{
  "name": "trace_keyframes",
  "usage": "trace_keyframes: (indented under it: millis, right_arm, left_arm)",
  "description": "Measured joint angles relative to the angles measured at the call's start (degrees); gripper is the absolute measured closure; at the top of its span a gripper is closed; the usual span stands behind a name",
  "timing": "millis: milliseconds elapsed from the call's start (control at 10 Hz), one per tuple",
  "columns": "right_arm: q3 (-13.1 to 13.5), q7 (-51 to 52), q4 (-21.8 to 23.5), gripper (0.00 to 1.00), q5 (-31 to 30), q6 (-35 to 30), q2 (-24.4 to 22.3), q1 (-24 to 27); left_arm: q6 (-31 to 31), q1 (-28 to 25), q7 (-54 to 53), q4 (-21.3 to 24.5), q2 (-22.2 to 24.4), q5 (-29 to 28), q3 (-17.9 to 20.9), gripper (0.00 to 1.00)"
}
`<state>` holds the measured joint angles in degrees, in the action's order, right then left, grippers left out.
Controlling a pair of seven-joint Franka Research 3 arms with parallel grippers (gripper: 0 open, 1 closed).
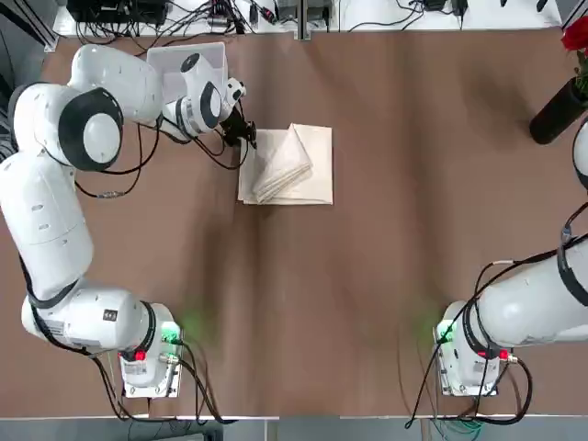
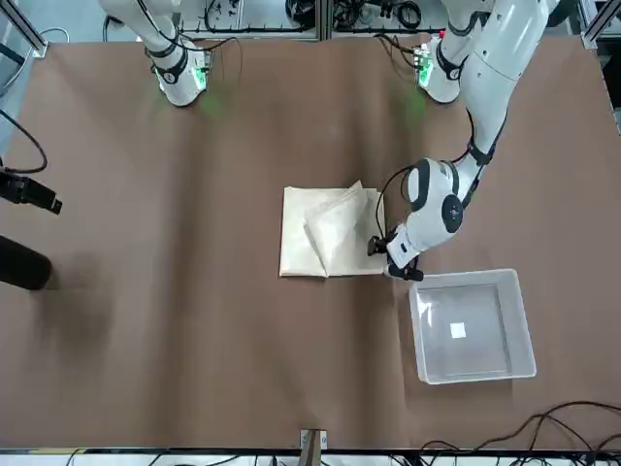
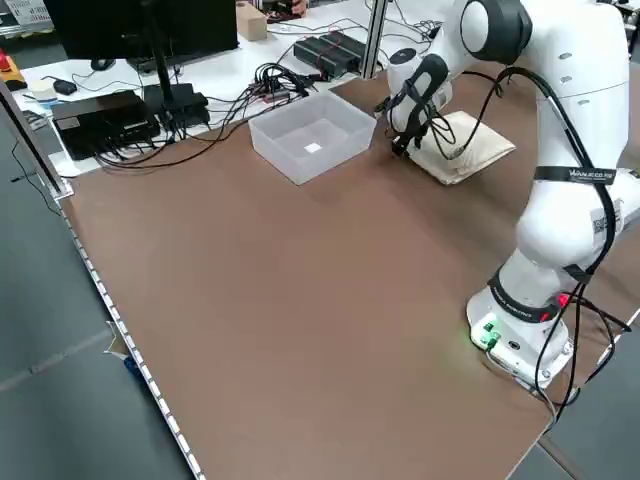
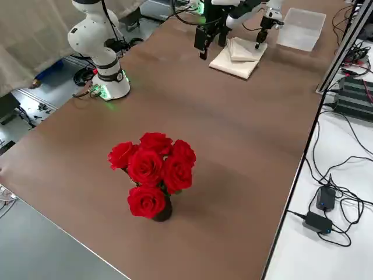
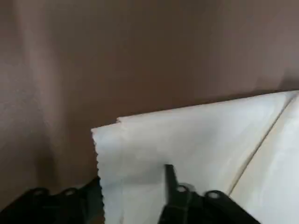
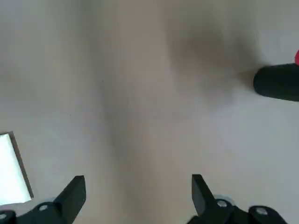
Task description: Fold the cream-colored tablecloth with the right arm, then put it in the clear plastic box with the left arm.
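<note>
Cream cloth [image 1: 308, 175], folded, beside plastic box [image 2: 473, 327]; left gripper [image 5: 133, 191] at its edge, fingers apart, nothing gripped; right gripper [image 6: 138, 186] moving off to the side, open; shallow bite could unfold layers.

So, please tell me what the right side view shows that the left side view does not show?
Only the right side view has the bunch of red roses and the folded cloth's loose flap.

Only the left side view has the black monitor on the white desk.

Both show the translucent square plastic box, the cream folded cloth and the brown tabletop.
</note>
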<state>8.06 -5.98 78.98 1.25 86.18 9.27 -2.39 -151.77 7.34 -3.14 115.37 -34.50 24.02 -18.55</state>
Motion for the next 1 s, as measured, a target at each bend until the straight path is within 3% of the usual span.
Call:
trace_keyframes:
  millis: [200, 300, 1000]
  right_arm:
    - [-0.45, 0.06, 0.05, 0.0, -0.12, 1.39, -1.81, -1.11]
    - [-0.79, 0.05, 0.13, 0.0, -0.13, 1.76, -2.54, -1.61]
    - [-1.35, 0.05, 0.9, 0.0, -0.15, 2.46, -2.92, -2.06]
  left_arm:
    - [0.0, 0.08, 0.0, -0.26, 0.0, 0.0, -0.07, 0.88]
    - [0.0, 0.13, 0.0, -0.81, 0.0, 0.0, -0.12, 0.96]
    - [0.07, 0.09, -0.31, -3.07, -0.01, -2.22, -0.08, 0.96]
